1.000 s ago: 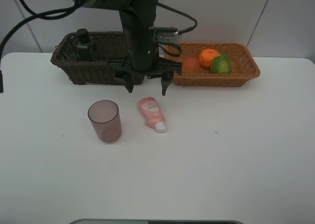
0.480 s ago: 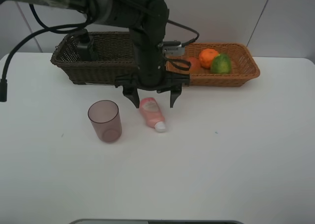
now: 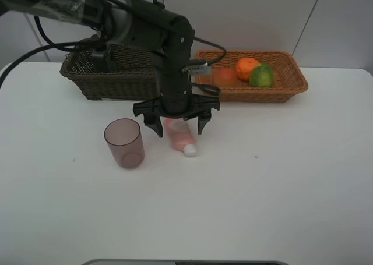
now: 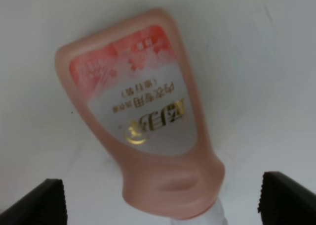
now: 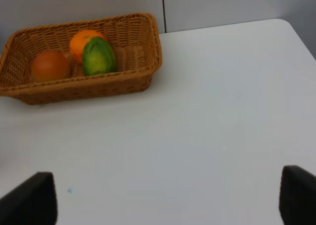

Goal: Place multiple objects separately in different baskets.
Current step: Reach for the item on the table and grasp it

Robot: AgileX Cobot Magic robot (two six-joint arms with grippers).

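Note:
My left gripper (image 3: 179, 127) is open and hangs low over the pink white-capped tube (image 3: 182, 139), one finger on each side of it. In the left wrist view the tube (image 4: 143, 121) lies flat between the spread fingertips (image 4: 34, 205). The translucent mauve cup (image 3: 124, 142) stands upright to the tube's left. The dark brown basket (image 3: 111, 85) holds the dark green pump bottle (image 3: 100, 60), partly hidden by the arm. The light orange-tan basket (image 3: 291, 85) holds the orange (image 3: 247, 68), green bumpy fruit (image 3: 263, 76) and peach-like fruit (image 3: 225, 76). My right gripper (image 5: 163, 198) is open and empty.
The right wrist view shows the light basket (image 5: 154, 47) with the orange (image 5: 81, 39), green fruit (image 5: 98, 56) and peach (image 5: 50, 66) beyond bare white table. Both baskets stand along the table's back edge. A cable loops from the left arm.
My left gripper has come forward and down from in front of the baskets to straddle the pink tube. The tube, cup and fruits have not moved.

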